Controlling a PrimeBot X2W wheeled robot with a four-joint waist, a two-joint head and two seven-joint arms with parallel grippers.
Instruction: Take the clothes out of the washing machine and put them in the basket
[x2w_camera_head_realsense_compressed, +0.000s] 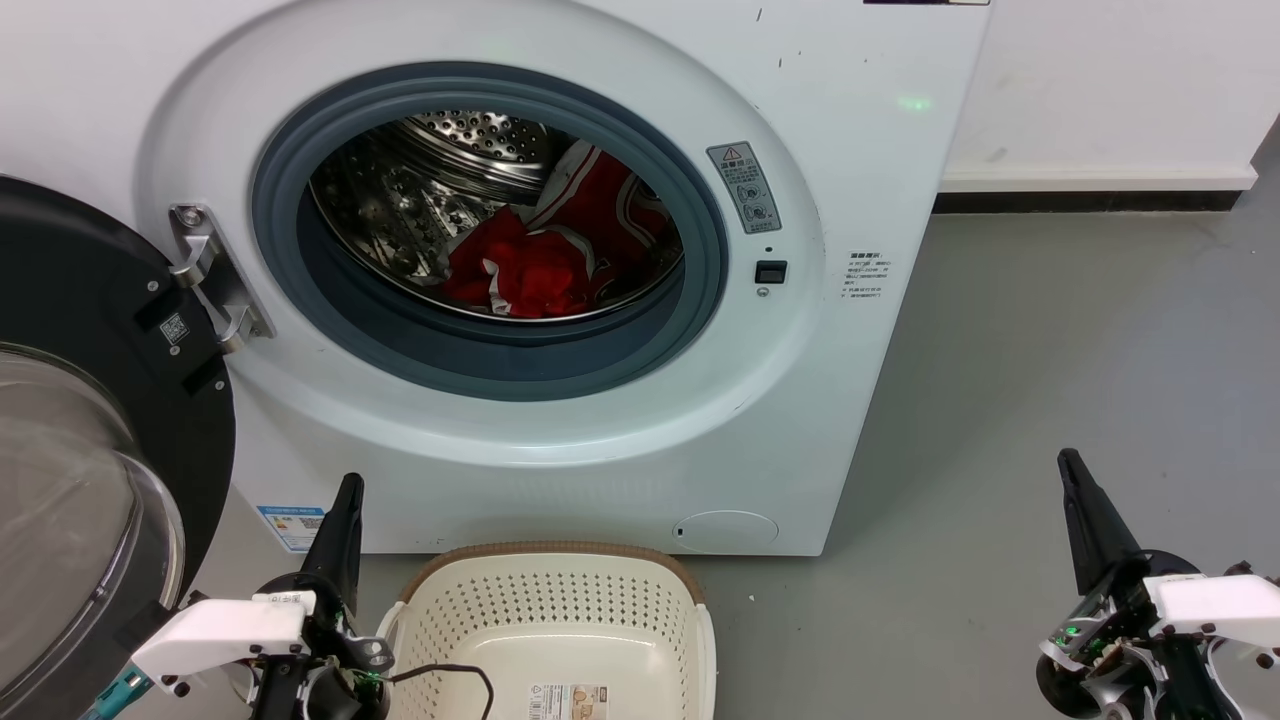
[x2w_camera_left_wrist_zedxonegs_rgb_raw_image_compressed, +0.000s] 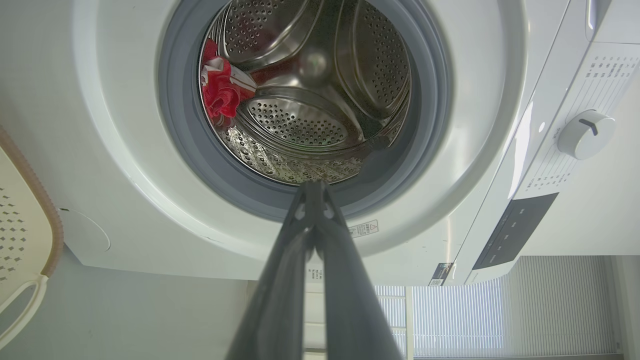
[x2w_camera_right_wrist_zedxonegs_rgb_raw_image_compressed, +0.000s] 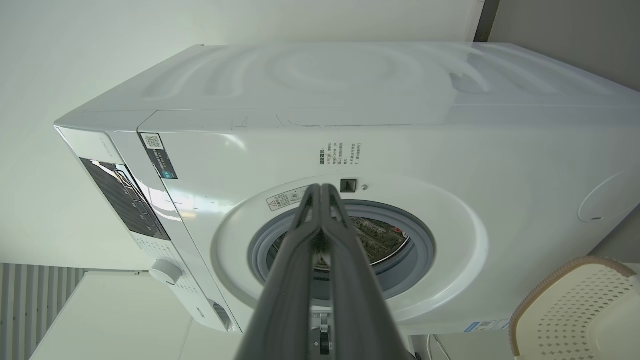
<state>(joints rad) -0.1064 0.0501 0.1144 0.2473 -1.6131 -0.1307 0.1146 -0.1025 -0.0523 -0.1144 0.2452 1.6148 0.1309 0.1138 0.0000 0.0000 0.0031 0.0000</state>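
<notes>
Clothes (x2w_camera_head_realsense_compressed: 545, 255) in bright red are seen low in the drum (x2w_camera_head_realsense_compressed: 450, 150) of the washing machine (x2w_camera_head_realsense_compressed: 600, 450), whose door (x2w_camera_head_realsense_compressed: 90, 400) is swung wide so that the opening is free. The basket (x2w_camera_head_realsense_compressed: 550, 548) is set on the floor (x2w_camera_head_realsense_compressed: 1000, 400) just below that opening, probably to keep the carry short. The left claw (x2w_camera_head_realsense_compressed: 340, 520) and the right claw (x2w_camera_head_realsense_compressed: 1085, 510) are held low on either side, fingers pressed together on nothing.
</notes>
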